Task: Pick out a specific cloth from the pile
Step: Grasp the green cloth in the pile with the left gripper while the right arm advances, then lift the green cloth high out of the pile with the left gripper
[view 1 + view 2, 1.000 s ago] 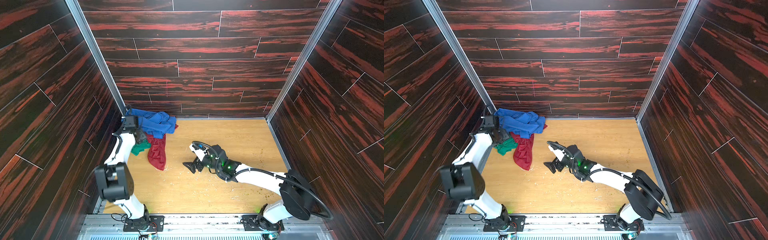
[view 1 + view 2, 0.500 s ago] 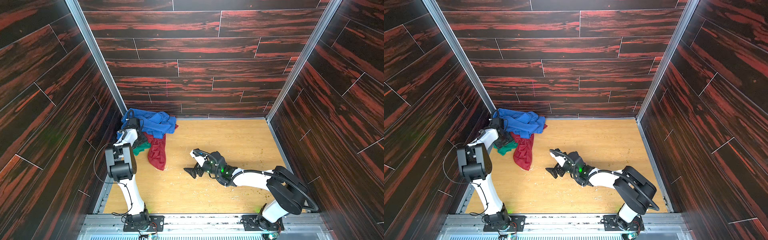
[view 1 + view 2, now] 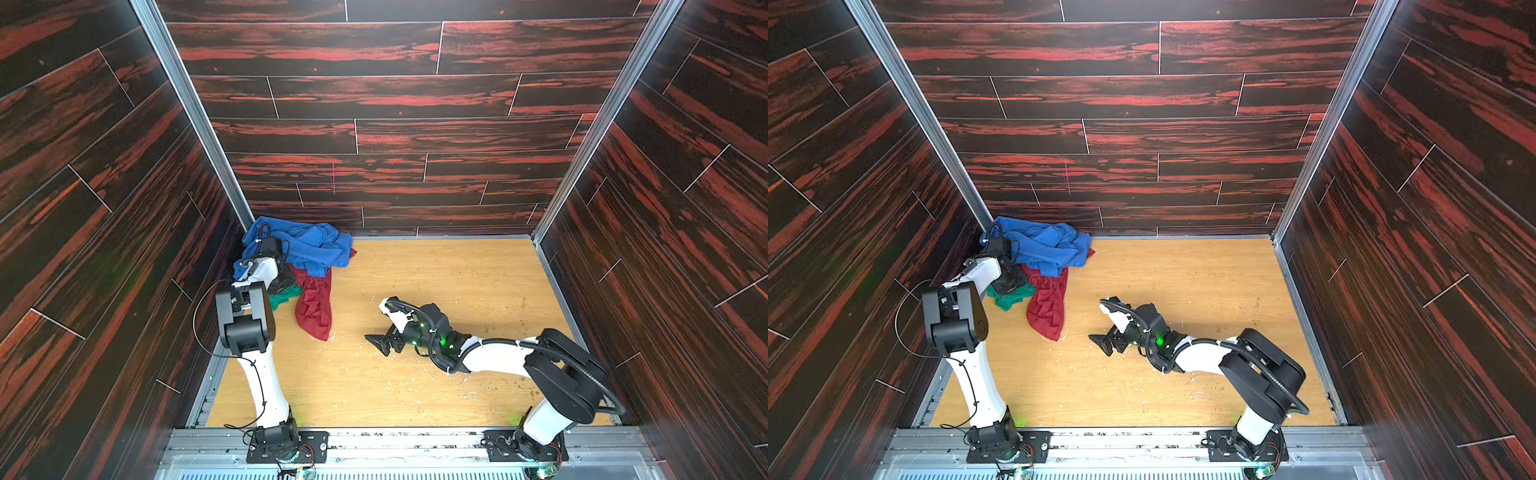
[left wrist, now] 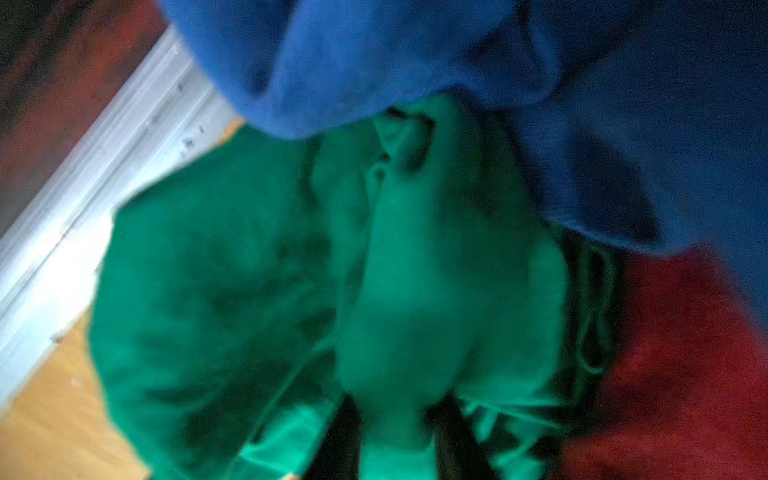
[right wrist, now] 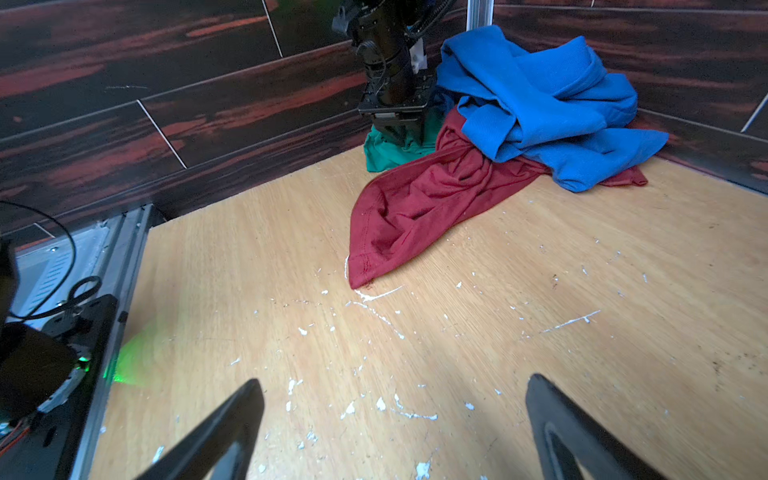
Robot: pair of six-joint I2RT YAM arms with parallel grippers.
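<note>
Scuffed wood floor (image 3: 436, 291), dark walls (image 3: 395, 137) — left jaws clench green cloth (image 4: 249, 270), right jaws gape.

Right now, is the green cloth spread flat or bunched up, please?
Bunched: the green cloth shows folds in the left wrist view, partly under the blue cloth.

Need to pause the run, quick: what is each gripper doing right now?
Left gripper: closed on a fold of the green cloth.
Right gripper: open, holding nothing.

Dark red-streaked plank walls (image 3: 395, 95), light wooden floor (image 3: 457, 282) flecked white, aluminium corner posts (image 3: 195, 120)
</note>
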